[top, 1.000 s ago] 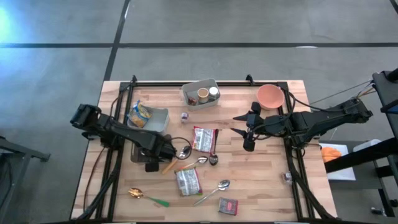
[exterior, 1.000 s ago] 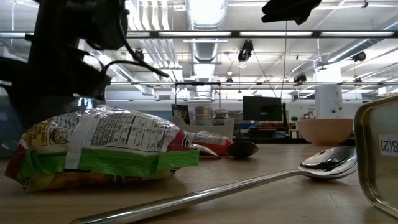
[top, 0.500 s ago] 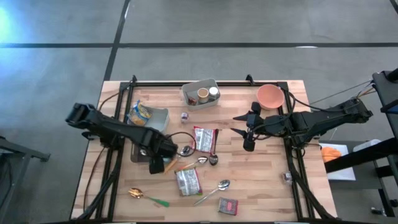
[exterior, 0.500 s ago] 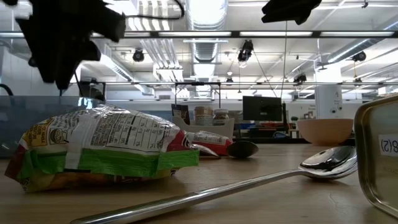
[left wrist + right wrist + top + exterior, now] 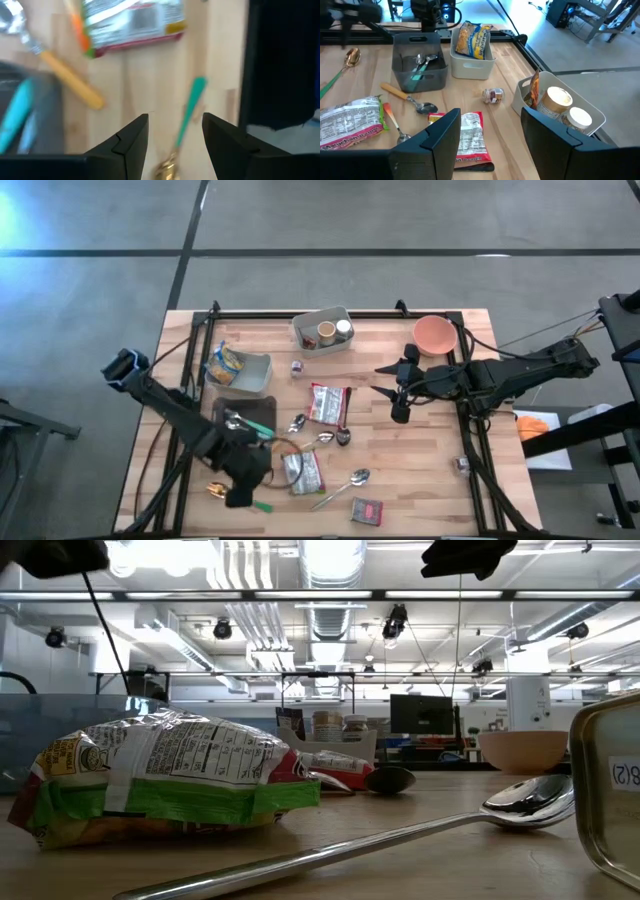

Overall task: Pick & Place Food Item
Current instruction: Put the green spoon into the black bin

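Left gripper (image 5: 172, 137): jaws spread, nothing between them. It hangs over the near-left part of the table (image 5: 420, 490), directly above a gold spoon with a green handle (image 5: 186, 116) that lies on the wood. In the high view the left gripper (image 5: 240, 485) sits just beside that spoon (image 5: 235, 496) and close to a snack bag (image 5: 302, 471) with a green and red edge. The same bag (image 5: 160, 780) fills the near left of the low view, lying flat on the table.

Near the left gripper: a spoon with a wooden handle (image 5: 70, 80), an orange-handled utensil (image 5: 80, 30) beside the snack bag (image 5: 132, 20), and a dark bin (image 5: 243, 420) holding a teal-handled utensil (image 5: 415, 76) and a metal spoon (image 5: 422, 60).

Right gripper (image 5: 490, 132): jaws spread, empty. It hovers above the right half of the table, well apart from everything on it, near the pink bowl (image 5: 434, 334). In the high view the right gripper (image 5: 398, 392) points toward the table's middle.

Middle of the table: a second red-edged food packet (image 5: 328, 402), a small jar (image 5: 297, 366) on its side, two more spoons (image 5: 345, 484).

Far side: a light bin (image 5: 258, 372) with a yellow snack bag (image 5: 224, 364) in it, and a white bin (image 5: 322, 330) with round containers (image 5: 327, 332). A small tin (image 5: 367, 511) lies at the near edge.
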Robot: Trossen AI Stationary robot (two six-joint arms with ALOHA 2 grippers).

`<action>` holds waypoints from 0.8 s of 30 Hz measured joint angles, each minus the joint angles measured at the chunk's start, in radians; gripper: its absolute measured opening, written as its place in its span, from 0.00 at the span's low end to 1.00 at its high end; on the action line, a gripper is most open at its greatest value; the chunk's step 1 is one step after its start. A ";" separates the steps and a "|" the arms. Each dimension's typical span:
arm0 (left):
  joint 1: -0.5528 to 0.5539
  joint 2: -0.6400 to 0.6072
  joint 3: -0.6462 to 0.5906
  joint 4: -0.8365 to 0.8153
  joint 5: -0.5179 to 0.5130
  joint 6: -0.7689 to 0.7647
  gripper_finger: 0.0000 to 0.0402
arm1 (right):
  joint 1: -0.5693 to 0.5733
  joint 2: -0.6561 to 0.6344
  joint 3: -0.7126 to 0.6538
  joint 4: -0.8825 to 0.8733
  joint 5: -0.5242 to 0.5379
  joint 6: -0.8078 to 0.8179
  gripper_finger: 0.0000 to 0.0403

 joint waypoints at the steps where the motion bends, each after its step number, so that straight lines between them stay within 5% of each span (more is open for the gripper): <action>1: -0.023 0.002 0.000 0.018 -0.017 -0.016 0.47 | 0.000 0.000 0.000 0.000 0.000 0.000 0.52; 10: -0.144 0.062 -0.001 0.072 -0.073 -0.060 0.39 | 0.000 0.000 0.000 0.001 0.000 0.000 0.52; 24: -0.151 0.141 -0.002 0.208 -0.073 0.037 0.30 | 0.000 0.000 0.000 0.001 0.000 -0.011 0.52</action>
